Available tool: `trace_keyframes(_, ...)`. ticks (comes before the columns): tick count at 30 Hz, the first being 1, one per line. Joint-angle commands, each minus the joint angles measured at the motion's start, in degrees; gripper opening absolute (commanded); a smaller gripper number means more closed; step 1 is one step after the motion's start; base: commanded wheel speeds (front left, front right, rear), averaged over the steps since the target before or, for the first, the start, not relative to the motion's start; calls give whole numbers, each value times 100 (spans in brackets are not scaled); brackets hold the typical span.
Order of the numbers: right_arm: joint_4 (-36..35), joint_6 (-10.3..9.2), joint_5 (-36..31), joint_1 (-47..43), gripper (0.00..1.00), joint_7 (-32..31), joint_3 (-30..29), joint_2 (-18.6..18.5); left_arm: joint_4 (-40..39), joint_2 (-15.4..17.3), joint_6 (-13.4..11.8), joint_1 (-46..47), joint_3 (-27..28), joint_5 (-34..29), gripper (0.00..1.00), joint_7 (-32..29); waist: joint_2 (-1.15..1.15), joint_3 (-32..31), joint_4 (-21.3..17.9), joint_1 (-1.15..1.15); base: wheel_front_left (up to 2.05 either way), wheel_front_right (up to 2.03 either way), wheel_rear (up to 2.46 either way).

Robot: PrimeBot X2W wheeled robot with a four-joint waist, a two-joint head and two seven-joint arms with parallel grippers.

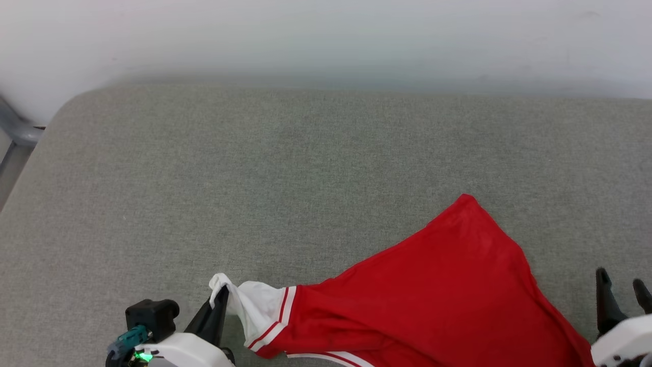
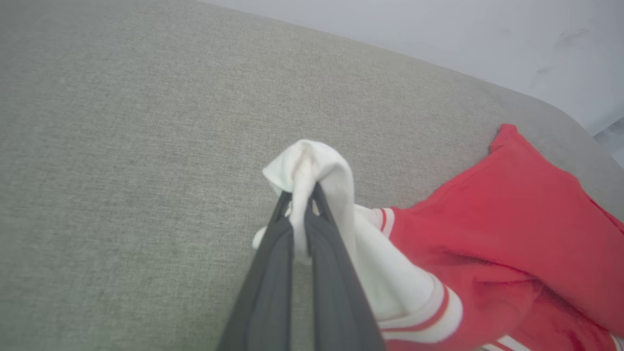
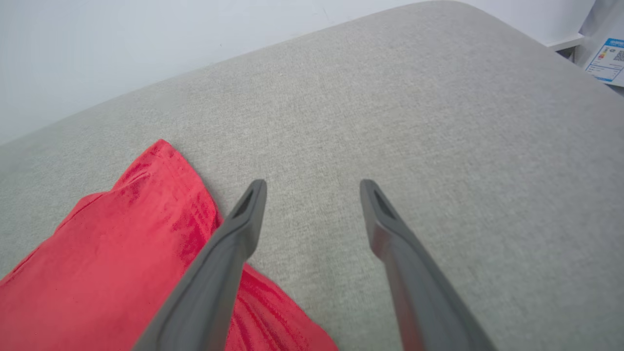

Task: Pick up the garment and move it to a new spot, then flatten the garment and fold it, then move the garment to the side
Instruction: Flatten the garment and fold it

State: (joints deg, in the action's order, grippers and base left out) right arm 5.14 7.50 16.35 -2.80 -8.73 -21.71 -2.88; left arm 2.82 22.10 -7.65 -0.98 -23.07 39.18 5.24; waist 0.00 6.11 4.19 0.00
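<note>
We find one printed label (image 3: 606,61) at the upper right of the right wrist view, on a pale surface beyond the grey cushion (image 3: 438,122). It carries a blue header, coloured bars and a QR-style square. Its text is too small to read.
</note>
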Motion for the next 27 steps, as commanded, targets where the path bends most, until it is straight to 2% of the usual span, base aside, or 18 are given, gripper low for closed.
trace_keyframes(1,126,-2,-66,276,100,83,59,-10,-38,-32,-4,124,-16,-31,0,28,0,117,57,0,0,0,0)
trace_keyframes(3,306,-2,-138,686,100,161,196,-97,-62,-41,19,212,-29,-66,0,55,0,250,106,0,0,0,0)
trace_keyframes(7,783,-2,-107,1432,100,-349,753,-472,-146,-91,92,440,-101,-125,0,88,0,561,251,0,0,0,0)
trace_keyframes(9,1042,-3,38,1758,100,-978,1105,-663,-158,-123,126,532,-141,-156,0,107,0,646,338,0,0,0,0)
trace_keyframes(16,1175,-2,156,2916,100,-3238,2198,-1349,-252,-219,204,776,-189,-182,0,212,0,923,569,0,0,0,0)
trace_keyframes(19,1209,-2,161,3255,100,-3898,2549,-1524,-257,-250,256,895,-220,-193,0,242,0,1076,675,0,0,0,0)
trace_keyframes(27,1627,-1,412,3478,100,-4588,3252,-1721,-138,-361,376,1148,-248,-161,0,378,0,1483,862,0,0,0,0)
